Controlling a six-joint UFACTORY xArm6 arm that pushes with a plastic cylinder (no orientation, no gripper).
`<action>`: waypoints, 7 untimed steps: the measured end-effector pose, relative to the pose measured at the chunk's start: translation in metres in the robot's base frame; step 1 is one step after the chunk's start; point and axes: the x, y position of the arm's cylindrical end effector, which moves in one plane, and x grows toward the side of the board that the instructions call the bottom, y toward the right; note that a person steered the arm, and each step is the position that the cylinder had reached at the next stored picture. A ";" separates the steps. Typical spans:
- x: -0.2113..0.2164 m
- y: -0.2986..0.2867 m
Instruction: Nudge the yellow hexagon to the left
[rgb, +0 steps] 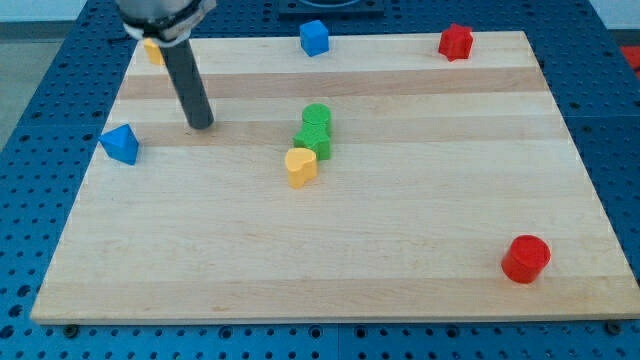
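Camera view shows you no jaws, only my tip (202, 124) below the half-hidden yellow hexagon (153, 52); light and stiff, it should slide if pushed on its right face.

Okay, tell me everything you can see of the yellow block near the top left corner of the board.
Only a sliver of the yellow block shows at the board's top left corner; the dark rod and the arm above it hide the rest, so its shape can't be made out. It looks like solid, matte yellow-orange plastic, resting on the wood by the edge. My tip sits lower, towards the view's bottom and slightly right, apart from it. No other block touches it.
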 end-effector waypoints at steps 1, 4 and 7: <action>-0.053 -0.004; -0.159 -0.055; -0.159 -0.108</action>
